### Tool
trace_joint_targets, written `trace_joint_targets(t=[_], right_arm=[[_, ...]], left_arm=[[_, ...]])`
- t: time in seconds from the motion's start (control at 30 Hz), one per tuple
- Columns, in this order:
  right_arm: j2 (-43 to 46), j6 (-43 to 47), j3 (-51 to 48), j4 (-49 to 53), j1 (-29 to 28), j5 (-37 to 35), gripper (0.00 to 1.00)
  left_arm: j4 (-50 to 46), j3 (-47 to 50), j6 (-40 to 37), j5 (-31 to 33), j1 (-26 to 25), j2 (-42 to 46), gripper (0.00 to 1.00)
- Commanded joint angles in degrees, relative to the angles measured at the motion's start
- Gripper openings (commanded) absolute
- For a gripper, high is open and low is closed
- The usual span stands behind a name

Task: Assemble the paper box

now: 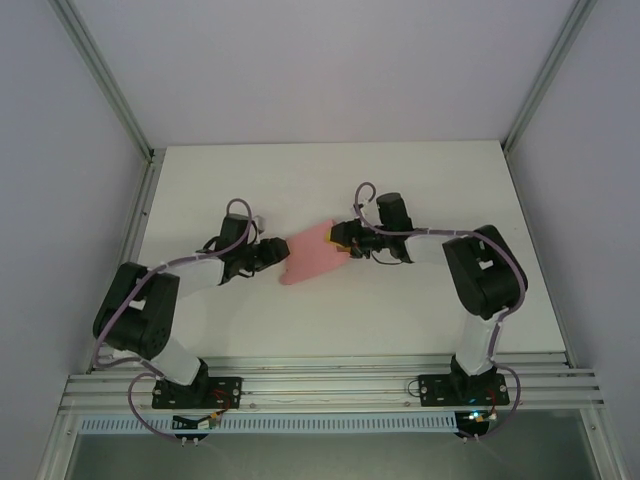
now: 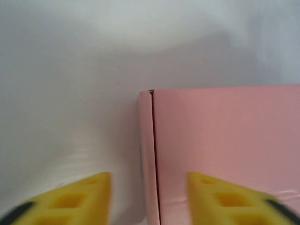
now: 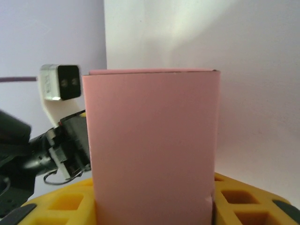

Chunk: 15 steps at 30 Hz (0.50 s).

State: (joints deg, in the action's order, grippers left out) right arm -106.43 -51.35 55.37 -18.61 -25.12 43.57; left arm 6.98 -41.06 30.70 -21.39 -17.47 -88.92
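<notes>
Yellow fingers (image 3: 243, 201) of my right gripper (image 3: 152, 199) clamp the flimsy-looking paper box (image 3: 152, 136), left gripper (image 2: 149, 197) gaping by its folded edge, probably the stiffest hold.

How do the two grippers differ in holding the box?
The right gripper is shut on the box; the left gripper is open, fingers apart at its edge. The right gripper meets the box's right end, the left gripper its left end. Both have yellow fingers.
</notes>
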Motion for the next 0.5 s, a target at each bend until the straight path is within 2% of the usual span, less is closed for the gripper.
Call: trace_joint_targets(t=[0.0,0.03,0.1,0.13,0.2,0.23,0.27,0.33,0.4,0.47], right_arm=[[3.4,-0.6,3.5,15.2,0.8,-4.5,0.38],[3.5,-3.4,4.0,17.8,1.3,-4.9,0.38],[3.6,-10.1,3.8,18.8,2.6,-2.9,0.4],[3.5,-13.8,3.6,19.5,3.4,-1.8,0.43],[2.7,-20.3,3.9,23.1,5.3,0.2,0.4],[2.5,-22.7,4.1,25.0,6.2,1.6,0.4],[2.7,-25.0,3.9,26.3,7.1,2.8,0.4],[4.2,-27.9,3.7,29.0,8.3,2.7,0.4],[6.1,-28.6,4.9,36.5,9.5,1.0,0.41],[7.1,-29.3,6.0,41.6,10.8,2.3,0.42]], left_arm=[[-5.6,-4.4,-8.9,5.9,-0.5,8.0,0.81],[-5.7,-5.0,-12.3,6.5,-1.1,10.0,0.87],[-5.5,-6.1,-22.0,8.9,-3.9,13.1,0.89],[-5.7,-6.7,-27.7,12.2,-6.4,14.0,0.9],[-6.9,-8.3,-39.9,17.5,-12.2,14.5,0.91],[-8.2,-9.3,-45.1,16.4,-14.3,14.3,0.91],[-10.7,-10.4,-50.5,12.3,-15.6,13.8,0.91],[-15.7,-13.0,-57.7,8.8,-18.1,12.1,0.89],[-17.9,-14.4,-63.6,9.1,-20.7,10.0,0.89],[-17.9,-14.8,-68.2,12.2,-23.4,8.1,0.88]])
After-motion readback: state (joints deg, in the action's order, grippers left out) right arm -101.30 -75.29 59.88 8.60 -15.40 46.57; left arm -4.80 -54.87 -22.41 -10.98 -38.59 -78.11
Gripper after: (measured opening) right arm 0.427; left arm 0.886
